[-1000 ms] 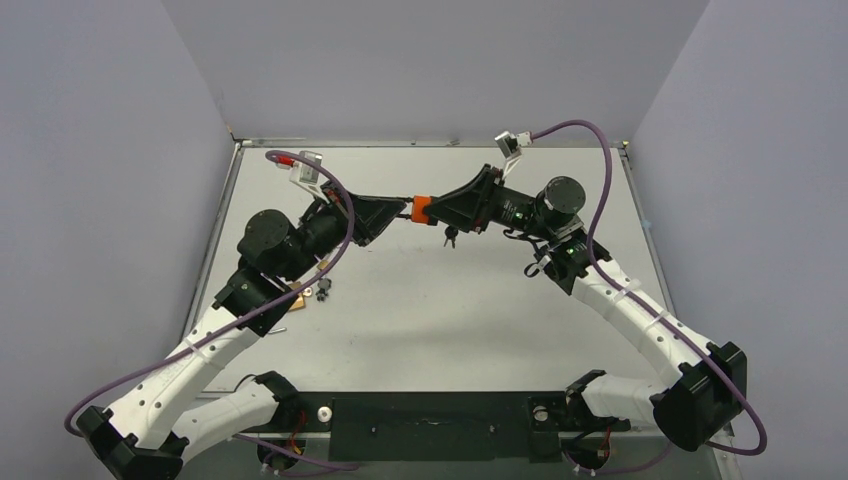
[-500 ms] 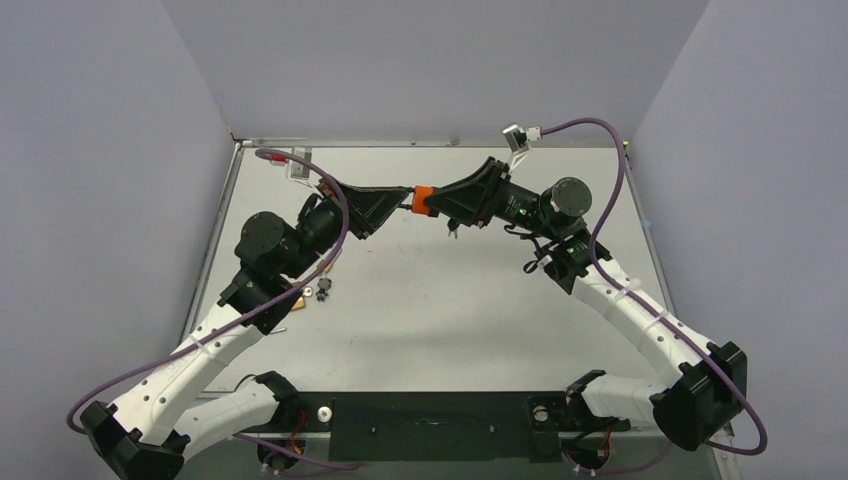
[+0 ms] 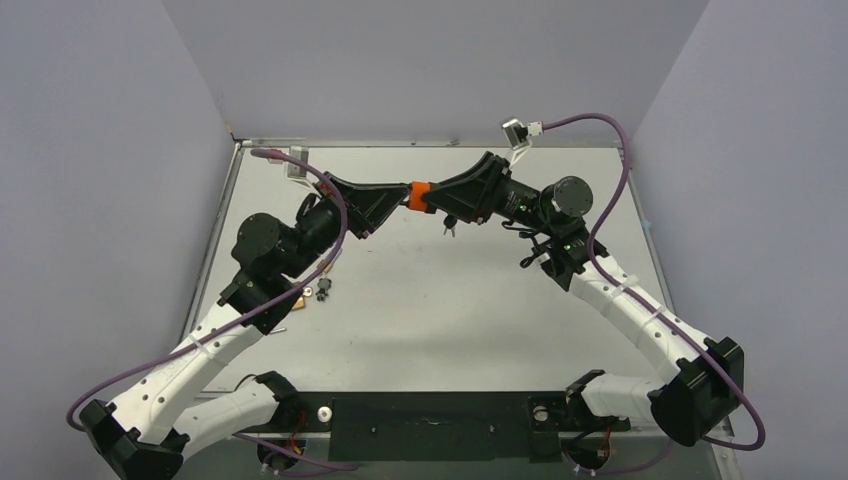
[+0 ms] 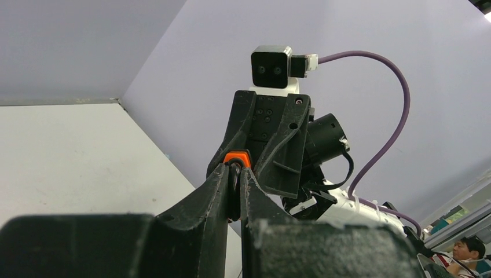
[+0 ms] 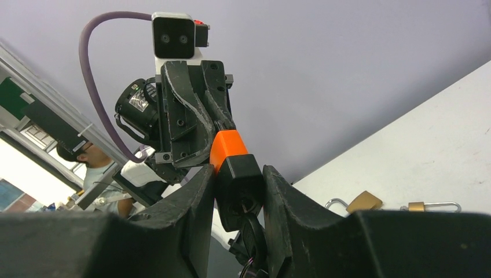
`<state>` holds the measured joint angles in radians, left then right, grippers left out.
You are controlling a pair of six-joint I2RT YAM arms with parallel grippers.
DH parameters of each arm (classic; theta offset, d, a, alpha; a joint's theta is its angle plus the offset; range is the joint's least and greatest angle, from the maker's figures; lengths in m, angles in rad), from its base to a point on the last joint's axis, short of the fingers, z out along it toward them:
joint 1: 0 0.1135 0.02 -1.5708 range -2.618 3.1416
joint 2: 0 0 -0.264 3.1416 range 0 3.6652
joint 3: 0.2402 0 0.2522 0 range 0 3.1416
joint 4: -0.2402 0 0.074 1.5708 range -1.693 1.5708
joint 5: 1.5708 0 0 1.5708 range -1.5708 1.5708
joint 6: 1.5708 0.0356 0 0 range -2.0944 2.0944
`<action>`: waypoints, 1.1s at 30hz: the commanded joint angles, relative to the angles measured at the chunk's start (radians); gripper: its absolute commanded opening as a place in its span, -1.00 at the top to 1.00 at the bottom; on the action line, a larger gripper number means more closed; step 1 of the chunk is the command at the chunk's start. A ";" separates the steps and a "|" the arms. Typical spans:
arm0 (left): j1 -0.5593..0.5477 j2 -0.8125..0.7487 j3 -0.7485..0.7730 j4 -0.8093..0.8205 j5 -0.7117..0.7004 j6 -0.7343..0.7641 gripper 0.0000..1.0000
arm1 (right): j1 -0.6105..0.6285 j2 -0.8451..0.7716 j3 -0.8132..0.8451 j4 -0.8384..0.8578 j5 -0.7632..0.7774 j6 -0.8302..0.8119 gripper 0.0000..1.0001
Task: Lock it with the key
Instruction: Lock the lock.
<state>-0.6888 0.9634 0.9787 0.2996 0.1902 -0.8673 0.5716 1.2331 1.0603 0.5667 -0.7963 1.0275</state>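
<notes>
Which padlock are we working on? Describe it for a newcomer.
Above the far half of the table, the left gripper and right gripper meet. The padlock clamped between them is orange and black; the brass padlocks lie on the table.

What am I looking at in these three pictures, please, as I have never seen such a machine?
These are two robot arms bolted to a table: the left arm and the right arm. One picture looks down from above; the other two come from cameras on each wrist, so each sees its own jaws and the opposite arm. Between them, raised off the table, both pairs of jaws are shut on one orange-and-black padlock with a key hanging beneath. Two brass padlocks lie on the table beside the left arm.
</notes>
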 commanded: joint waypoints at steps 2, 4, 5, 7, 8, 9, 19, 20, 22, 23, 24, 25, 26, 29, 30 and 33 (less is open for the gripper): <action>-0.101 0.048 -0.001 -0.183 0.229 0.010 1.00 | 0.075 0.030 0.114 0.083 0.029 -0.007 1.00; -0.103 0.050 0.000 -0.183 0.225 0.011 1.00 | 0.079 0.036 0.123 0.078 0.025 -0.012 1.00; -0.103 0.050 0.001 -0.184 0.218 0.011 1.00 | 0.081 0.039 0.124 0.070 0.026 -0.015 1.00; -0.101 0.040 0.003 -0.208 0.188 0.015 1.00 | 0.080 0.039 0.120 0.049 0.028 -0.032 1.00; -0.100 0.028 0.011 -0.223 0.169 0.020 1.00 | 0.077 0.036 0.118 0.039 0.031 -0.047 1.00; -0.096 0.021 0.017 -0.259 0.121 0.037 1.00 | 0.074 0.028 0.110 0.016 0.036 -0.056 1.00; 0.133 -0.071 0.037 -0.316 0.135 0.010 1.00 | -0.062 -0.065 -0.035 0.095 -0.002 -0.009 1.00; 0.140 -0.067 0.040 -0.316 0.151 0.008 1.00 | -0.063 -0.072 -0.037 0.075 -0.006 -0.017 1.00; 0.142 -0.058 0.045 -0.285 0.166 0.004 1.00 | -0.063 -0.081 -0.040 0.061 -0.009 -0.030 1.00; 0.142 -0.052 0.049 -0.277 0.171 -0.001 1.00 | -0.064 -0.082 -0.041 0.062 -0.015 -0.031 0.93; 0.143 -0.049 0.052 -0.271 0.173 -0.002 1.00 | -0.063 -0.084 -0.042 0.064 -0.024 -0.033 0.67; 0.143 -0.042 0.062 -0.269 0.172 -0.001 1.00 | -0.064 -0.086 -0.047 0.064 -0.030 -0.034 0.52; 0.144 -0.040 0.073 -0.267 0.171 0.000 1.00 | -0.065 -0.093 -0.050 0.064 -0.033 -0.040 0.22; 0.145 -0.023 0.110 -0.267 0.171 0.014 1.00 | -0.072 -0.108 -0.068 0.063 -0.046 -0.053 -0.22; 0.146 -0.018 0.131 -0.274 0.172 0.016 1.00 | -0.078 -0.111 -0.072 0.067 -0.049 -0.054 -0.26; 0.159 0.003 0.166 -0.274 0.197 0.019 1.00 | -0.092 -0.124 -0.102 0.114 -0.069 -0.036 -0.38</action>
<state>-0.5472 0.9554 1.0477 -0.0174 0.3637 -0.8646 0.4942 1.1526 0.9848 0.5510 -0.8448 0.9989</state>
